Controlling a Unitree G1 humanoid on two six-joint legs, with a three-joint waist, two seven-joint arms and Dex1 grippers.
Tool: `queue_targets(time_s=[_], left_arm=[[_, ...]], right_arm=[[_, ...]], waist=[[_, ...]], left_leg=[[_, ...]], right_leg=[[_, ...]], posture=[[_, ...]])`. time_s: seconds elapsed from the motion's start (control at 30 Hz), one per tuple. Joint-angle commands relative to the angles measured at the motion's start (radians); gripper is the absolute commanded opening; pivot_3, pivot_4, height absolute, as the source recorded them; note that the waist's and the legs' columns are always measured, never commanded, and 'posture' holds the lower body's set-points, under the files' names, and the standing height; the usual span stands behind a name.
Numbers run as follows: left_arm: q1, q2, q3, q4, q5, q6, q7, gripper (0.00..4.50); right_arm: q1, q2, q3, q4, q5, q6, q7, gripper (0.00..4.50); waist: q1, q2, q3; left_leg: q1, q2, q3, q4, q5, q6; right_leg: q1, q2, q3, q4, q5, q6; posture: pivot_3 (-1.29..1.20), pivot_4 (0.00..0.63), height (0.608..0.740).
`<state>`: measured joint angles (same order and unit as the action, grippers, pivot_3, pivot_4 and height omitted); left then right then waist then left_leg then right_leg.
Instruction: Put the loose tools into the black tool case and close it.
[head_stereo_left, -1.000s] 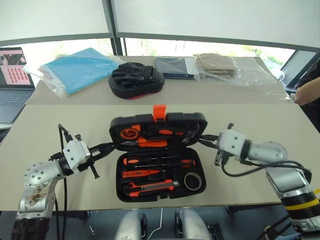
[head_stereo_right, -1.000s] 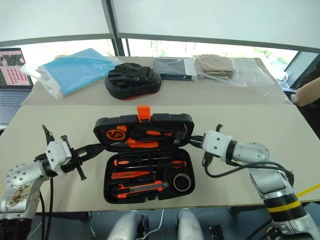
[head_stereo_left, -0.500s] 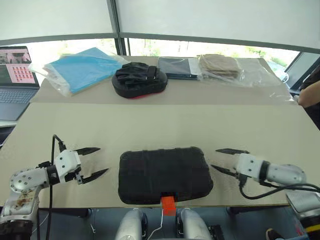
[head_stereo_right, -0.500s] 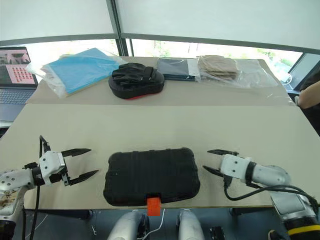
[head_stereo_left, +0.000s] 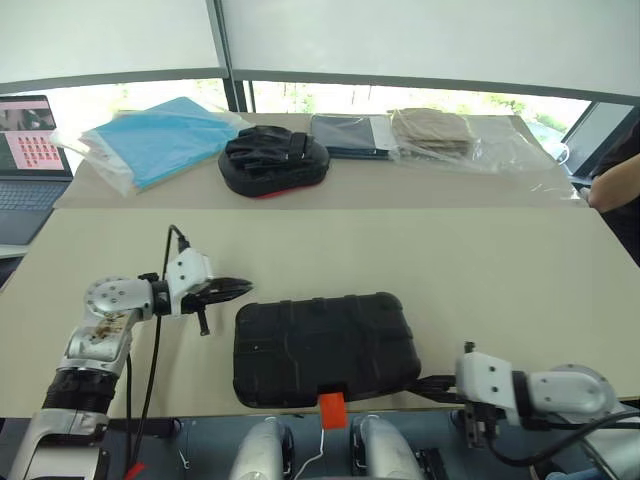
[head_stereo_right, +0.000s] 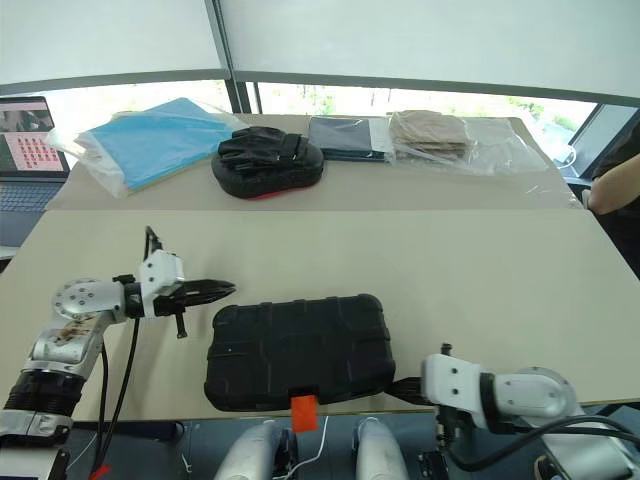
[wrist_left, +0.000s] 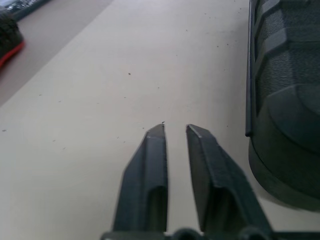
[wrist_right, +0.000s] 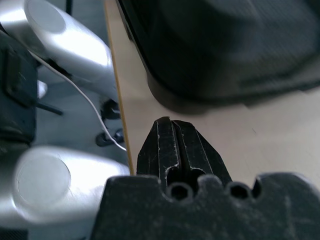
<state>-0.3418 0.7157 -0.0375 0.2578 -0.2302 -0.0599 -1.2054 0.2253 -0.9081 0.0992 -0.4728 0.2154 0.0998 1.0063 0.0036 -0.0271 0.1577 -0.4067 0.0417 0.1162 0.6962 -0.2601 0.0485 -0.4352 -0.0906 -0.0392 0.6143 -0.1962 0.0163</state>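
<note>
Left eye view, near edge: flat rectangular black plastic tool case (head_stereo_left: 325, 347) lies shut on the beige table (head_stereo_left: 500, 270), its small orange latch (head_stereo_left: 331, 409) hanging over the near edge.
Right gripper: right gripper (head_stereo_left: 428, 383) sits low at the near right corner of the case, just beside it; fingers pressed together, holding nothing; contact with the case cannot be told.
Right wrist view: closed black fingers (wrist_right: 177, 147) point at the rounded case corner (wrist_right: 210, 45) by the table's near edge.
Left gripper: left gripper (head_stereo_left: 240, 288) hovers just beyond the case's far left corner, fingers drawn nearly together with a thin slit between them, empty.
Left wrist view: fingers (wrist_left: 150, 175) over bare tabletop, ribbed case side (wrist_left: 282, 100) close alongside, apart from them.
Far table: rounded black padded bag with red edge (head_stereo_left: 273, 159), blue plastic-wrapped packet (head_stereo_left: 150, 138), dark folded packet (head_stereo_left: 348, 134), tan packet in clear wrap (head_stereo_left: 440, 130).
Far left: open laptop (head_stereo_left: 28, 150).
Far right: a person's arm (head_stereo_left: 612, 185).
</note>
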Motion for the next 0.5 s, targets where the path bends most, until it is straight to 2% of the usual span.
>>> queue_targets(time_s=[0.03,0.3,0.5], left_arm=[[-0.026,-0.001,-0.032,0.018,0.034,-0.013,-0.015,0.03],[0.045,0.014,-0.005,-0.049,0.022,0.047,0.007,0.03],[0.179,0.024,0.077,-0.181,-0.021,0.138,0.082,0.03]], right_arm=[[-0.119,0.057,0.078,-0.049,-0.033,0.083,-0.034,0.0],[-0.34,0.178,0.135,0.055,-0.115,0.141,-0.075,0.0],[-0.517,0.278,0.151,0.254,-0.186,0.095,-0.119,0.0]], waist=[[-0.005,0.0,0.0],[-0.009,-0.001,0.001],[-0.018,-0.001,0.001]], left_leg=[[-0.001,0.0,0.0,0.0,0.0,0.0],[-0.002,0.002,0.0,0.0,0.002,-0.003],[-0.003,0.002,0.001,0.0,0.002,-0.003]], right_leg=[[-0.001,0.0,0.0,0.001,0.0,0.0],[-0.004,0.002,0.0,0.003,0.002,-0.004],[-0.004,0.001,0.0,0.003,0.002,-0.005]], posture=[[0.0,0.15,0.74],[0.0,0.15,0.74],[0.0,0.15,0.74]])
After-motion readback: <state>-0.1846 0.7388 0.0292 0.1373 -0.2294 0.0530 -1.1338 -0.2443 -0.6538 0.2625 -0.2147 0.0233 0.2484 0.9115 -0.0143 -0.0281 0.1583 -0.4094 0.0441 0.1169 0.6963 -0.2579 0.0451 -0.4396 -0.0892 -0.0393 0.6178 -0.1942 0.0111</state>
